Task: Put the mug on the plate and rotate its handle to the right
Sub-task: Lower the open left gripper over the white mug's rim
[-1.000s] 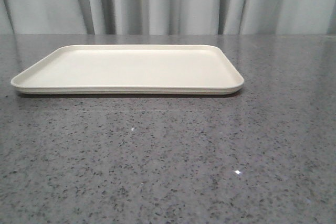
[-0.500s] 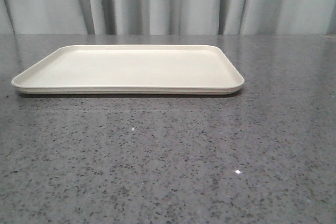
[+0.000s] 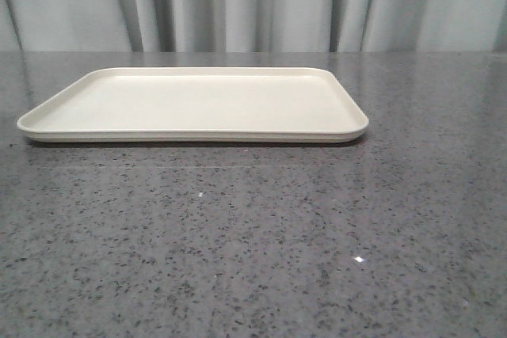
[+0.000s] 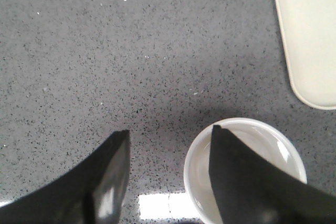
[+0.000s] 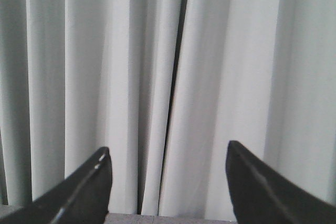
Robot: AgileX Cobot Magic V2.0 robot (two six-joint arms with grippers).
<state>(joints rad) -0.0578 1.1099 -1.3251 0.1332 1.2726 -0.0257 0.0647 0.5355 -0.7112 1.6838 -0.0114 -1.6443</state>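
The cream-white plate [image 3: 194,104] lies flat on the grey speckled table, left of centre in the front view; its corner [image 4: 310,35] also shows in the left wrist view. The white mug [image 4: 197,174] stands on the table beside the plate, seen from above. My left gripper [image 4: 170,135] is open over it, one finger [image 4: 247,182] above the mug's mouth, the other [image 4: 105,177] outside over bare table. The handle is hidden. My right gripper [image 5: 168,153] is open, facing the curtain, with nothing between its fingers. Neither arm shows in the front view.
A pale pleated curtain [image 3: 253,1] hangs behind the table's far edge. Grey speckled tabletop [image 3: 253,243] stretches in front of the plate. A bright light reflection [image 4: 163,205] lies on the table beside the mug.
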